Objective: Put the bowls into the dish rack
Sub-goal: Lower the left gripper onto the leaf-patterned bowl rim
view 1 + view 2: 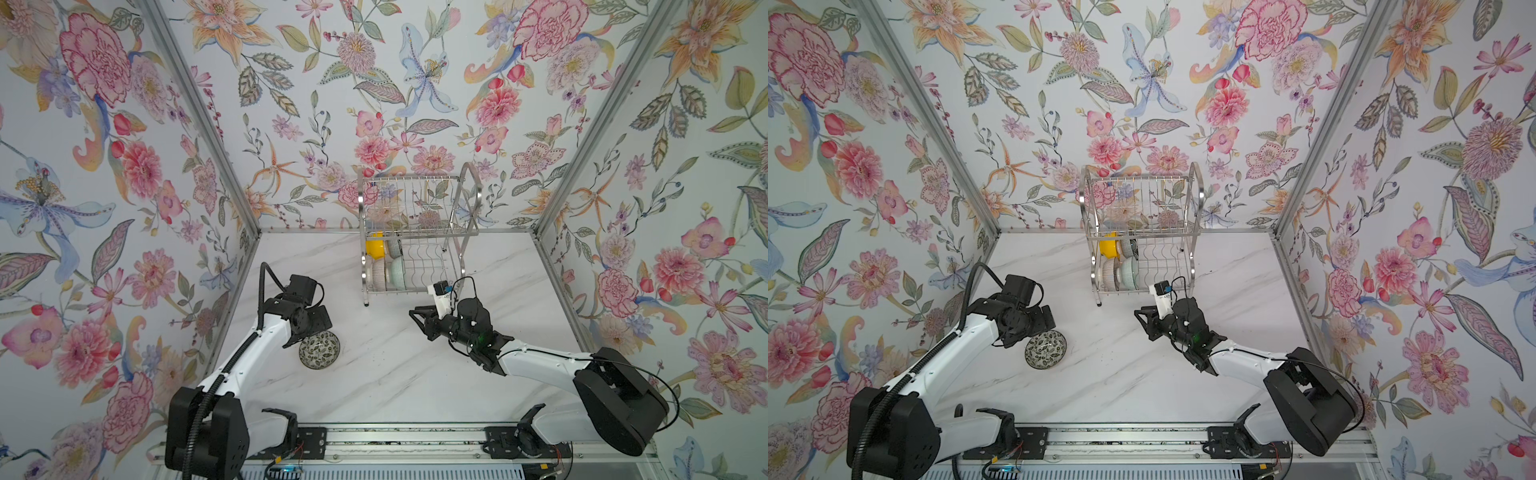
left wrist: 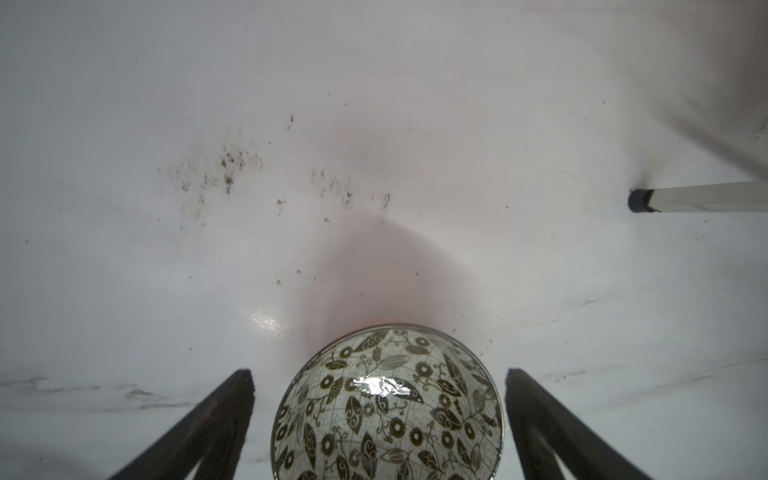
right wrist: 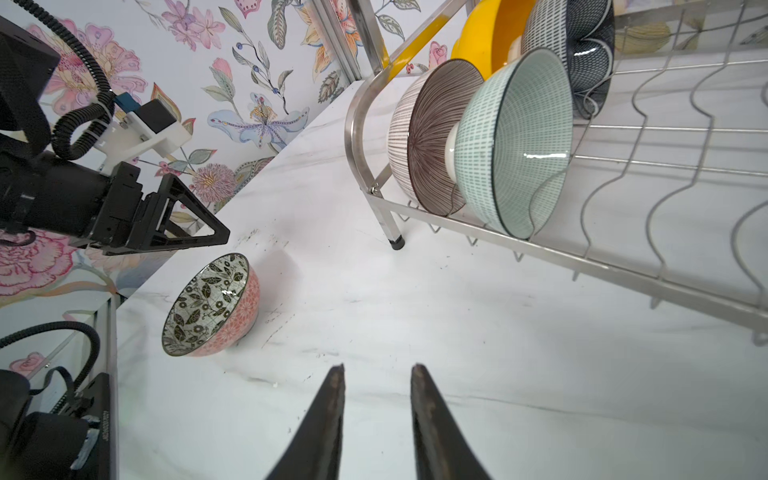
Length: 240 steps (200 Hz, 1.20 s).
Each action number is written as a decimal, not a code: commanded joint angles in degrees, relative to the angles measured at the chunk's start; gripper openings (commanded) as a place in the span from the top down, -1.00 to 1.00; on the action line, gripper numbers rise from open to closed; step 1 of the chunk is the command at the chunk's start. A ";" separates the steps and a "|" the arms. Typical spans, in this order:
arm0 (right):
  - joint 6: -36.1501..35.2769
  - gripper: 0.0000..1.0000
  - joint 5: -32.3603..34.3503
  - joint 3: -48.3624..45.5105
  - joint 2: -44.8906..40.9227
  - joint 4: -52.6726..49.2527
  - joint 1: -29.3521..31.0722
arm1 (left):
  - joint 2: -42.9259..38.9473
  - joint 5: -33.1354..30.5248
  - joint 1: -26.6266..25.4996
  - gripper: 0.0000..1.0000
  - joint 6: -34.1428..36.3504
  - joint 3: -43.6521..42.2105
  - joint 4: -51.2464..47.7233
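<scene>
The left gripper hangs over the leaf-speckled bowl, jaws spread wide on either side of it, gripping nothing. The bowl sits upright on the marble table. Closing on its round glazed wall could squirt it out or tip it. The right gripper, jaws slightly apart and empty, hovers near the dish rack, where the arms could crowd each other.

Count: 5 bowls, 4 on the lower tier (yellow bowl, navy bowl, ribbed bowl, pale green bowl) and 1 on the table; 1 rack; 2 grippers
</scene>
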 commanded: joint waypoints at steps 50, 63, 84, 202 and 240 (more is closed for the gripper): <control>-2.15 0.40 1.32 -1.28 -0.14 1.83 -0.51 | -1.28 3.18 0.35 -0.91 -7.02 -7.53 1.46; -2.15 0.40 1.34 -1.37 -0.04 1.89 -0.51 | -1.35 4.15 0.33 -0.91 -7.09 -8.29 2.31; -2.15 0.40 1.43 -1.37 0.15 1.81 -0.60 | -1.45 5.79 -0.07 -0.86 -6.56 -8.87 3.08; -2.21 0.40 3.39 -1.81 -2.44 -0.38 -0.67 | 9.11 9.85 -16.89 -0.76 3.34 -2.30 9.88; -2.41 0.40 4.64 -2.07 -3.58 -1.87 -0.33 | 12.77 10.37 -23.53 -0.77 5.26 1.36 12.09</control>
